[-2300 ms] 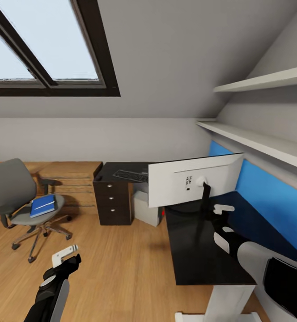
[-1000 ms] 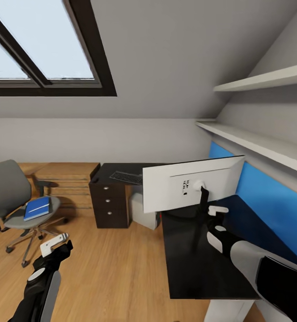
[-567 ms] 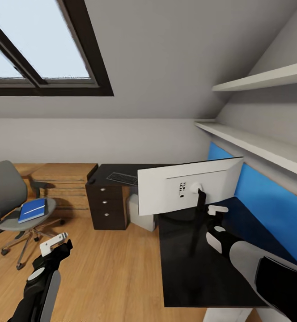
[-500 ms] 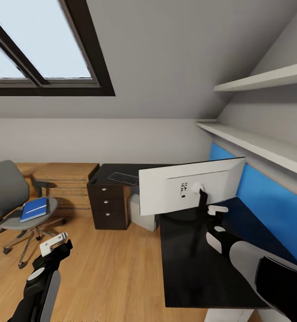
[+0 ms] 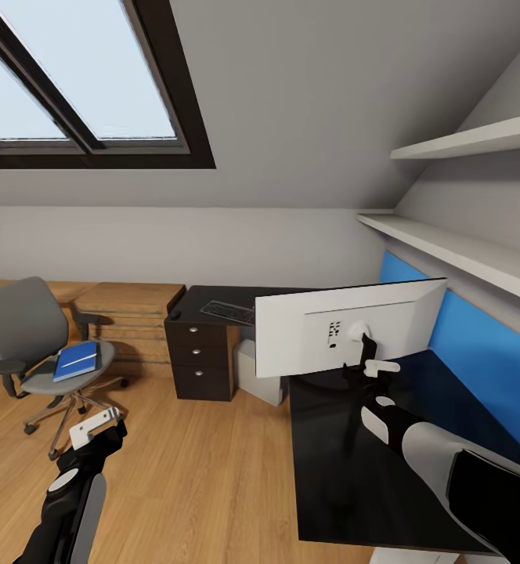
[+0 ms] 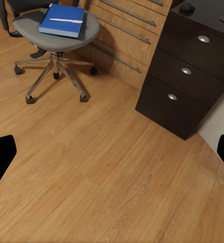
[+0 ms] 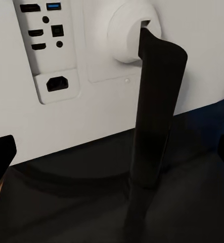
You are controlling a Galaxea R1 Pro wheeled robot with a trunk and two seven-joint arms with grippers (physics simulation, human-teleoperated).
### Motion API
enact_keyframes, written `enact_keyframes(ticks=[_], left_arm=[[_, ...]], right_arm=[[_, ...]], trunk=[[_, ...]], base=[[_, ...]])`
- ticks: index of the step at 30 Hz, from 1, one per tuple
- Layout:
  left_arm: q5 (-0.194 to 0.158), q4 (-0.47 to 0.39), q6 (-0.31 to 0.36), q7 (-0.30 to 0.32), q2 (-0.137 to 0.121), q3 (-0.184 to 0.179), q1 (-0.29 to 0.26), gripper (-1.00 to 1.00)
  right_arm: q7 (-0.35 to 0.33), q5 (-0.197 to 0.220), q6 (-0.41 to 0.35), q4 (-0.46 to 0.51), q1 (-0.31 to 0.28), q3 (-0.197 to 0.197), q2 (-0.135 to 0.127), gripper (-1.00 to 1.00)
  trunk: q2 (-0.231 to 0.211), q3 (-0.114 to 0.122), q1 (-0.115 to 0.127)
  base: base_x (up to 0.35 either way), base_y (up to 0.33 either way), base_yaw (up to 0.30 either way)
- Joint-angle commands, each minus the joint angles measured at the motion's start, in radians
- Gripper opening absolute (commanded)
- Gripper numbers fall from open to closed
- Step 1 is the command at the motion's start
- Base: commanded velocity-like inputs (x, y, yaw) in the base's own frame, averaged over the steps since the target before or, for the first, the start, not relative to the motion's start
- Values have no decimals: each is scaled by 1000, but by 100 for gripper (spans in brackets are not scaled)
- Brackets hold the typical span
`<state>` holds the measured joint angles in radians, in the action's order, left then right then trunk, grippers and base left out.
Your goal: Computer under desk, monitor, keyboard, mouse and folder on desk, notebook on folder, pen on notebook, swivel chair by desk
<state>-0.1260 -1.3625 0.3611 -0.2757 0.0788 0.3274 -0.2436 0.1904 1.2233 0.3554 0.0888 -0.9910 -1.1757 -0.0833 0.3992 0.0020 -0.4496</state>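
The monitor (image 5: 323, 341) stands on the black desk (image 5: 346, 470) with its white back toward me. My right gripper (image 5: 373, 368) is open, and the black stem (image 7: 154, 116) stands between its spread fingers. The keyboard (image 5: 229, 312) and the mouse (image 5: 175, 316) lie on the desk's far wing above the drawers (image 6: 187, 71). The grey computer (image 5: 254, 368) sits under the desk. On the swivel chair (image 5: 33, 337) lies a blue folder (image 6: 63, 20) with the pen (image 6: 64, 21) on top; I cannot make out a separate notebook. Over the floor, my left gripper (image 5: 95, 427) hangs open.
A light wooden dresser (image 5: 131, 313) stands against the back wall between the chair and the desk. Wood floor (image 5: 205, 462) stretches between me and the drawers. Two white shelves (image 5: 464, 251) run above the blue wall panel. A skylight (image 5: 80, 86) is overhead.
The camera has moved, shifting the whole picture. My right gripper has closed in on the monitor's stem. My left arm sits slightly higher in view than 2.3 s ago.
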Motion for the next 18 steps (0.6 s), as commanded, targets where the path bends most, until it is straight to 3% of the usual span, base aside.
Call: enact_keyframes(ticks=[1, 18], left_arm=[[-11, -1, 3, -5, 1, 1, 0, 100], [-12, -2, 3, -4, 1, 1, 0, 100]], right_arm=[[8, 5, 0, 3, 0, -9, -1, 100], [5, 4, 34, 0, 2, -7, -8, 100]], trunk=[[1, 0, 0], [1, 0, 0]], base=[[0, 0, 6], [0, 0, 1]])
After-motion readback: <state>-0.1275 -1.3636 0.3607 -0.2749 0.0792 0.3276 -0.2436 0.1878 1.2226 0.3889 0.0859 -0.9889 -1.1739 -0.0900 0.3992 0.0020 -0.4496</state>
